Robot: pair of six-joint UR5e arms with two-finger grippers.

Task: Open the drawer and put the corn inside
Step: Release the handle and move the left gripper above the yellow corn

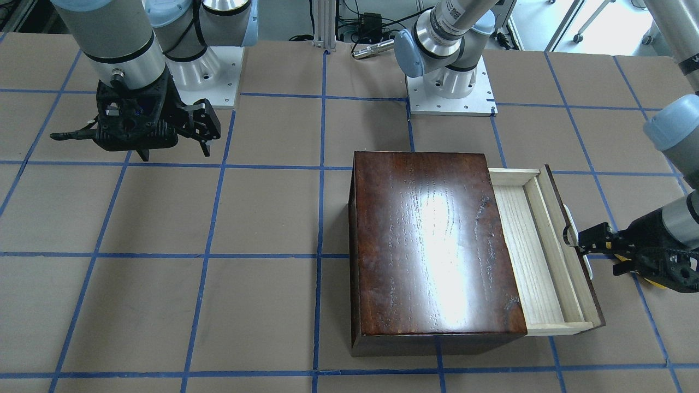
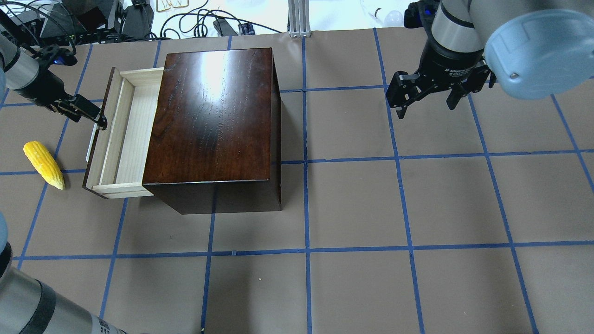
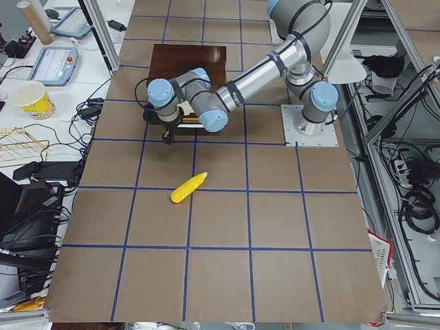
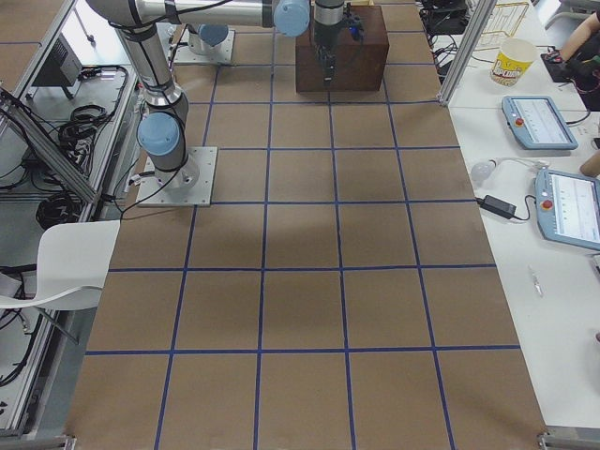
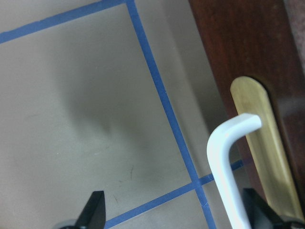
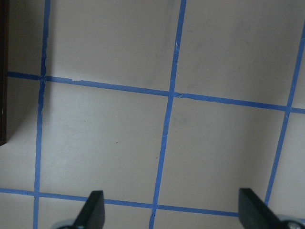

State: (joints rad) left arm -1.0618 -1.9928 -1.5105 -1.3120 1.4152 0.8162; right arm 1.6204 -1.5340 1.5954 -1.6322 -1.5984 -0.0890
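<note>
I'm judging the drawer (image 2: 127,125), upper left in the overhead frame, open enough, so I'm aiming to back the spread-open left fingers (image 5: 96,213) off the handle (image 5: 224,162) without snagging it, then drop onto the corn (image 2: 44,165) lying on the bench (image 2: 352,208) far left; the right fingers (image 2: 399,93) are hanging open.

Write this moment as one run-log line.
drawer partly open, no corn inside | corn on table beside drawer | left jaws open at handle | right jaws open above table

Yellow corn (image 2: 44,164), pale-wood drawer (image 2: 132,130) with white handle (image 5: 224,167), glossy dark-brown box (image 2: 213,111), blue-gridded tan table (image 2: 352,204)
</note>
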